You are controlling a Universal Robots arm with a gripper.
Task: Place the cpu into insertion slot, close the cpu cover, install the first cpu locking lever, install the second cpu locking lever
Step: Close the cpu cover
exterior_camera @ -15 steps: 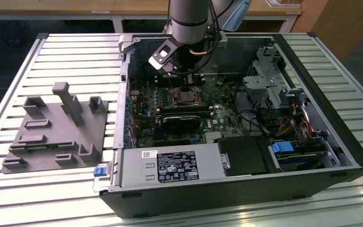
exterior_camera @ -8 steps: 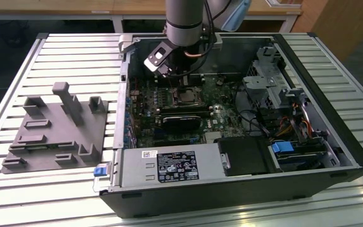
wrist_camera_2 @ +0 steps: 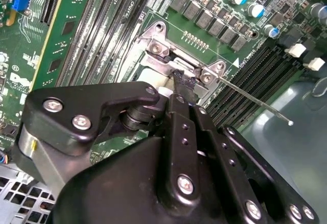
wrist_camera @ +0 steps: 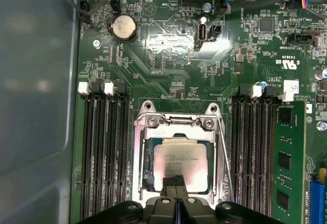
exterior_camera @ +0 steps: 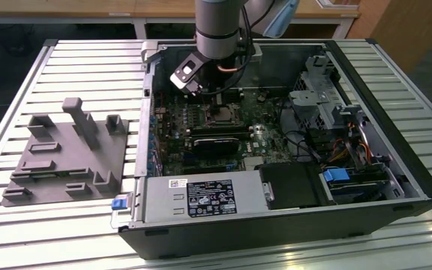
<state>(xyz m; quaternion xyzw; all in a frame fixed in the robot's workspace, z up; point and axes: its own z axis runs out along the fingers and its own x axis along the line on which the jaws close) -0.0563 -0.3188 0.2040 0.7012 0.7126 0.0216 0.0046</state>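
The gripper (wrist_camera: 175,182) has its fingers pressed together, holding nothing, with the tips at the edge of the cpu (wrist_camera: 180,160). The cpu lies in the slot (wrist_camera: 147,175), framed by the cover (wrist_camera: 179,132). The gripper hides the slot's near side.

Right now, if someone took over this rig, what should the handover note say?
Gripper: shut, nothing visibly held, tips over the edge of the cpu; contact unclear.
Cpu: seated in the insertion slot.
Cpu cover: appears down, chip showing through its window.
Locking lever: thin rod angling away from the socket, seemingly unlatched.
Done: placing, apparently the cover. Left: lever locking; I cannot make out a second lever.
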